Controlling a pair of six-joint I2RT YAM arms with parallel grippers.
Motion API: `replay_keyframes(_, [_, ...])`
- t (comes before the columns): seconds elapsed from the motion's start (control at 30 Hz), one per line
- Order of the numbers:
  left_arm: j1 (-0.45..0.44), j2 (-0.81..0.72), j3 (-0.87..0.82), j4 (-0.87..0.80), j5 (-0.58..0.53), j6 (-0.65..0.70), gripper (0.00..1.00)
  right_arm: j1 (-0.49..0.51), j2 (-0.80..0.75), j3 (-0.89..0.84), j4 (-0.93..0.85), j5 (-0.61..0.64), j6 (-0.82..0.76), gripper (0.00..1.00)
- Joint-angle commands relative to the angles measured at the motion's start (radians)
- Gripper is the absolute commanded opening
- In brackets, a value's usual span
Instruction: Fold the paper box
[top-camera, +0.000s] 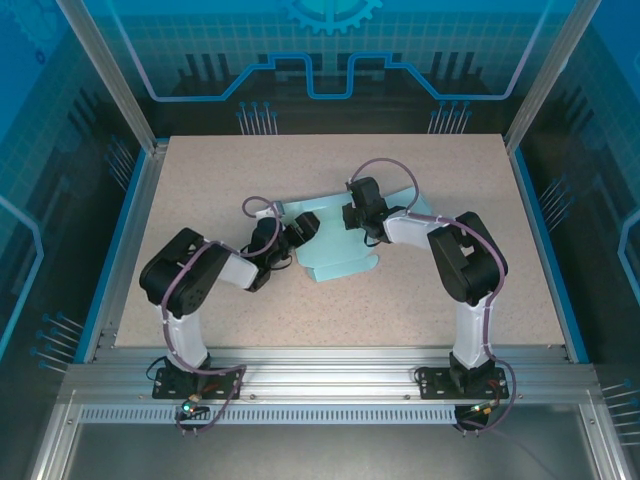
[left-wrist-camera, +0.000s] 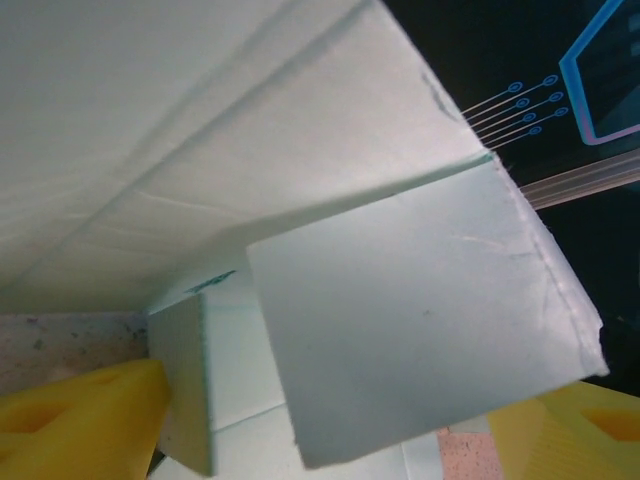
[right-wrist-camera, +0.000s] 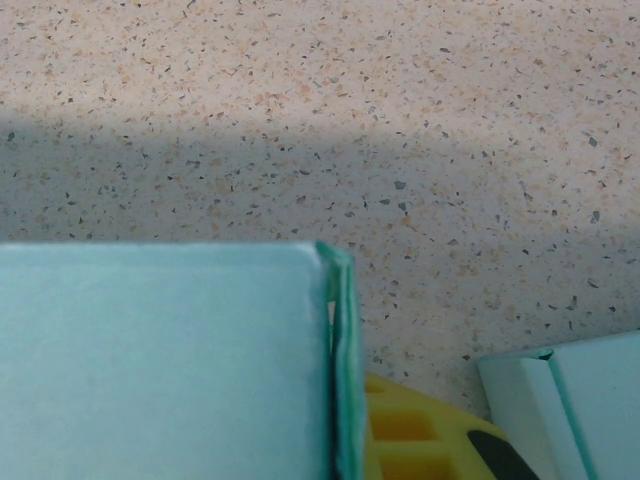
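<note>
From the top external camera, the light teal paper box (top-camera: 340, 255) lies partly folded near the middle of the speckled surface (top-camera: 250, 310), between the two arms. The left pincer (top-camera: 300, 228) is at the box's left edge and the right pincer (top-camera: 358, 222) sits on its far part; from here I cannot tell how either set of jaws stands.

In the left wrist view, the yellow fingers (left-wrist-camera: 80, 420) sit at the two lower corners, well apart – the jaws are wide open. Box panels rise between them: a broad wall slants across the top, a squarish flap (left-wrist-camera: 420, 310) hangs in front of it, and a narrow flap stands just beside the left-hand finger. Whether that finger touches it I cannot tell.

In the right wrist view, a teal panel (right-wrist-camera: 150, 360) covers the lower left, its doubled edge upright. One yellow finger (right-wrist-camera: 410, 430) lies right against that edge – the jaws are closed on the panel. Another part of the box shows at the lower right corner, on the surface.
</note>
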Motion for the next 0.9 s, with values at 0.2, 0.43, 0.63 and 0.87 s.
replay_keyframes(0.2, [-0.005,0.09,0.072,0.143,0.096,-0.011,0.79,0.019,0.059,-0.004,-0.088,-0.063,0.018,0.0])
replay_keyframes(0.43, [-0.002,0.071,-0.002,0.241,0.058,0.009,0.78,0.02,0.052,-0.011,-0.089,-0.053,0.018,0.0])
replay_keyframes(0.63, [-0.001,-0.101,-0.101,0.139,0.054,0.053,0.79,0.02,0.056,-0.008,-0.091,-0.053,0.021,0.0])
replay_keyframes(0.87, [-0.002,-0.324,-0.194,-0.016,0.049,0.07,0.8,0.02,0.062,-0.004,-0.095,-0.056,0.021,0.0])
